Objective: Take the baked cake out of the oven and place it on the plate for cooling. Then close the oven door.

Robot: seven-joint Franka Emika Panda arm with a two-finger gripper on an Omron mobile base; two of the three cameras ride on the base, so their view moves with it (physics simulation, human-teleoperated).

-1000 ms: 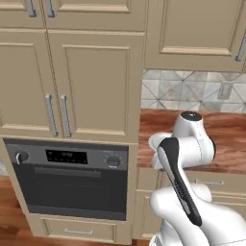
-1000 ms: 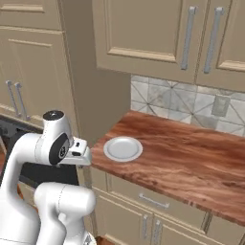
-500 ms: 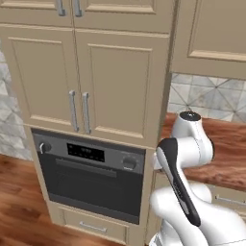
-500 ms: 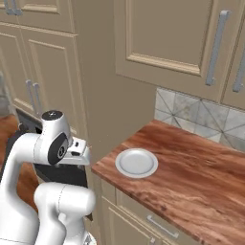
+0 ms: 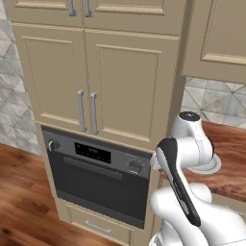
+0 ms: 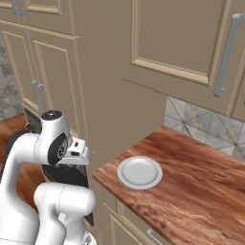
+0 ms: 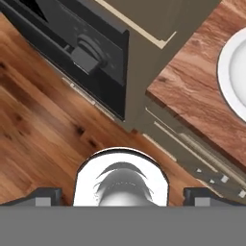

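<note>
Oven (image 5: 98, 180) set into the wall of tan cabinets, low down, just above a drawer (image 5: 98, 226). Oven door (image 5: 98, 190) shut flat, dark, with a bar handle (image 5: 103, 169) across its top. Above the door, a black screen (image 5: 92, 153) between two round knobs (image 5: 135, 167). Seen from the hand, one knob (image 7: 88, 54) sticking out of the dark front, with brown wood floor (image 7: 43, 129) below it.

Cake hidden, cannot tell where.

Plate (image 6: 139, 172) round and white, lying flat on the brown wood counter (image 6: 201, 191), near the counter's left end and just to the right of the oven's tall cabinet. A bit of plate (image 5: 211, 165) peeking out behind the white arm in the left view. In the hand view, plate rim (image 7: 233, 72) at the right edge, on the counter (image 7: 192, 91).

Claw (image 7: 122, 198) up in the air, well apart from the oven and the plate, pointing down at the floor and the counter corner. Two dark fingertips (image 7: 45, 196) far apart at the bottom of the hand view, so opened wide, nothing between them.

White arm (image 5: 185, 158) folded up in front of the counter, right of the oven. Two tall cabinet doors (image 5: 91, 86) with thin silver handles (image 5: 87, 113) above the oven. Grey tiles (image 6: 201, 122) on the wall behind the counter.
</note>
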